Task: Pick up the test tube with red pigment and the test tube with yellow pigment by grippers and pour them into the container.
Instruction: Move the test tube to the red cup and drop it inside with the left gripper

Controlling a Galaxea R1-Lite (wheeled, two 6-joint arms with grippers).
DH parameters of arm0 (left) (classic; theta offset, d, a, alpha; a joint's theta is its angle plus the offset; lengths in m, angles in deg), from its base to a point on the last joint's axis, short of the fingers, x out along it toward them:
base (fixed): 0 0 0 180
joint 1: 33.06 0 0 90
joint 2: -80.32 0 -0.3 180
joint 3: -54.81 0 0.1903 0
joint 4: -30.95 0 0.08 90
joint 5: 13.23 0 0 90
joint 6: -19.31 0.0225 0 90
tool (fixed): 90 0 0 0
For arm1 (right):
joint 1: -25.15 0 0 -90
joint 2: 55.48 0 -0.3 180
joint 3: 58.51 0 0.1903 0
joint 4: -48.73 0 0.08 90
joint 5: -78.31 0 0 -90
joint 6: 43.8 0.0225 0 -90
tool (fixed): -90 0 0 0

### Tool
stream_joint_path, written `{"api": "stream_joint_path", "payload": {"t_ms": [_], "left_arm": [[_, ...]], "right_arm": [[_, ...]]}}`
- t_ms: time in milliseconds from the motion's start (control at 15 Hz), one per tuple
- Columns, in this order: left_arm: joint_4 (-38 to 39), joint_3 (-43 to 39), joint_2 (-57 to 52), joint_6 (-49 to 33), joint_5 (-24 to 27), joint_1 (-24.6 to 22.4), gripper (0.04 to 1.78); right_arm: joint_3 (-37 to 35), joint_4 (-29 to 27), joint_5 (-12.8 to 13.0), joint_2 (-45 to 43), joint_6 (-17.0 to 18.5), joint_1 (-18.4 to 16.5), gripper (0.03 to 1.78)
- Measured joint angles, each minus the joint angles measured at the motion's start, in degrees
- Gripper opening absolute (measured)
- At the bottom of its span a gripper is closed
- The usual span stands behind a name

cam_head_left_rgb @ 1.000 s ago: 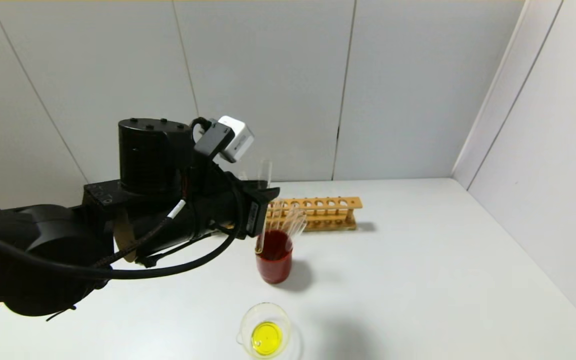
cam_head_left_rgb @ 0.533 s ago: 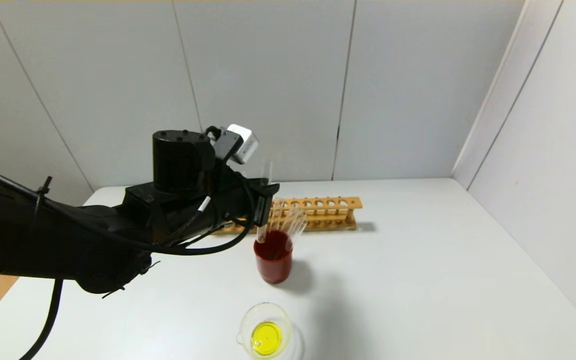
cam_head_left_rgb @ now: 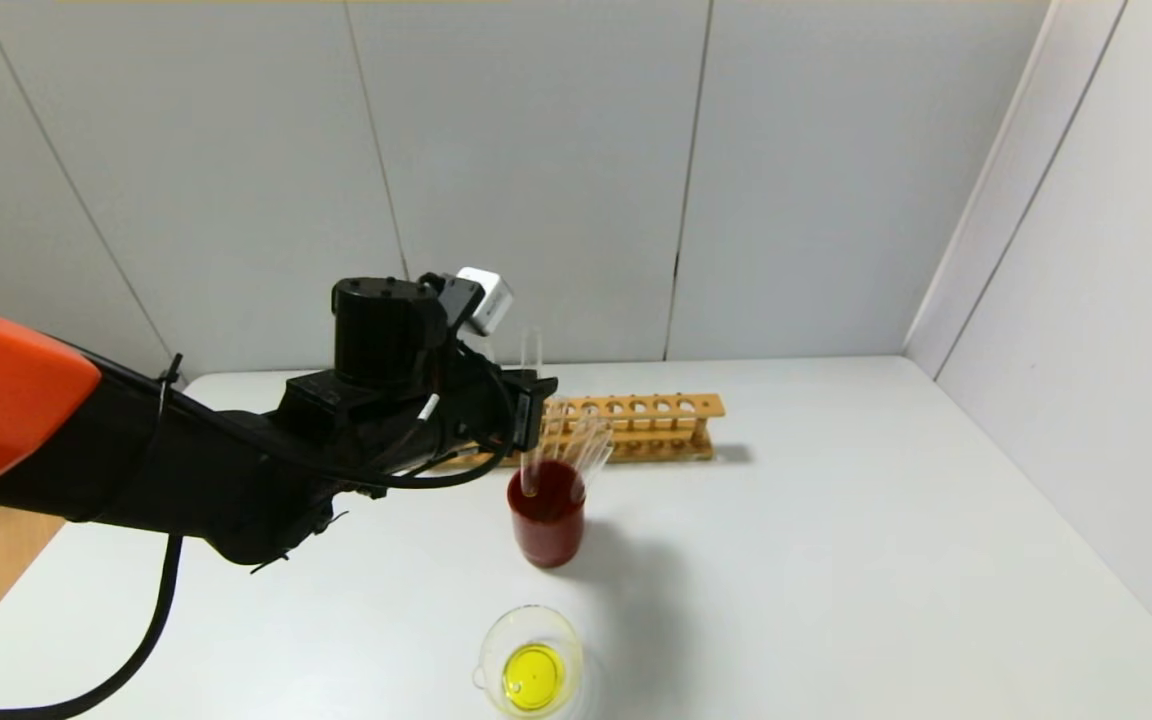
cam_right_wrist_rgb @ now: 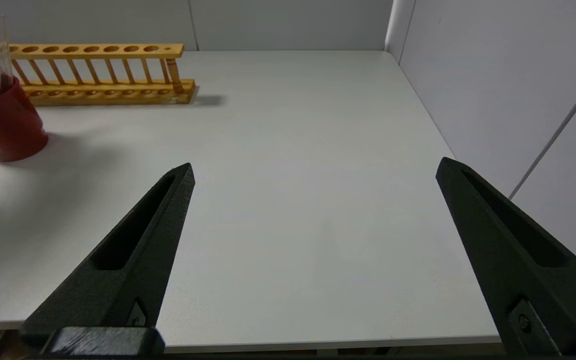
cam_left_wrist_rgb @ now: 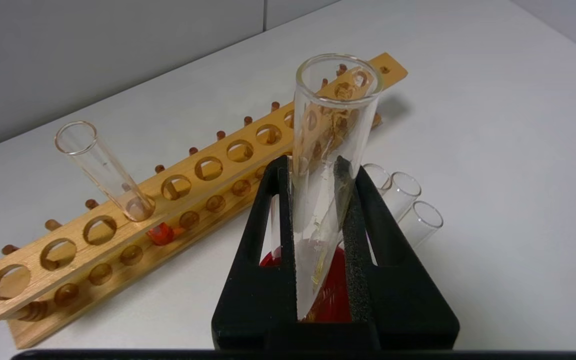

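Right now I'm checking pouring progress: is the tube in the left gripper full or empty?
Practically empty. The tube clamped in the left gripper looks clear, with only a faint yellowish streak near its base, above the red cup.

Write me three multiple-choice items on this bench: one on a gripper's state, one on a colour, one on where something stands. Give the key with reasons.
1. The left gripper is
A. open and empty
B. shut on a tube
C. shut on a cloth

2. The liquid in the container is
A. blue
B. red
C. yellow

3. The red-pigment tube stands
A. in the left gripper
B. in the container
C. in the rack

Key:
1 B, the wrist view shows both pads pressed against the glass.
2 C, a yellow pool lies at the bottom of the container.
3 C, it leans in a rack hole with red liquid at its base.
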Motion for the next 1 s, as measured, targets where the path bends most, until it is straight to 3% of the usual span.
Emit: {"api": "stream_joint_path", "payload": {"t_ms": [1000], "left_arm": [[4.17,-0.37,6.12,-0.30,0.74,-1.29,0.32]], "right_arm": [[0.00,0.00,-0.02,0.00,0.00,0.00,1.70]]}}
